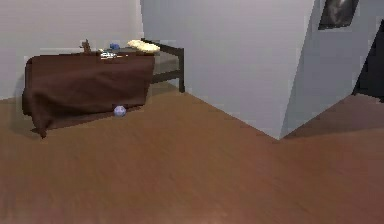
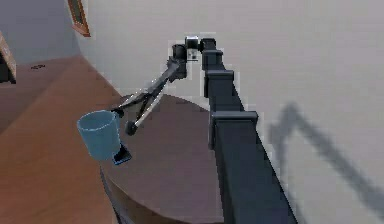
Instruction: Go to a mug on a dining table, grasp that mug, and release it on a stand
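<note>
Blue mug (image 2: pixel 98 137), upright with its mouth up, is at the near rim of a round dark table (image 2: pixel 175 150), at the gripper (image 2: pixel 126 128) tips. Finger state: cannot be determined. Mug held or resting on the tabletop: cannot be determined.
</note>
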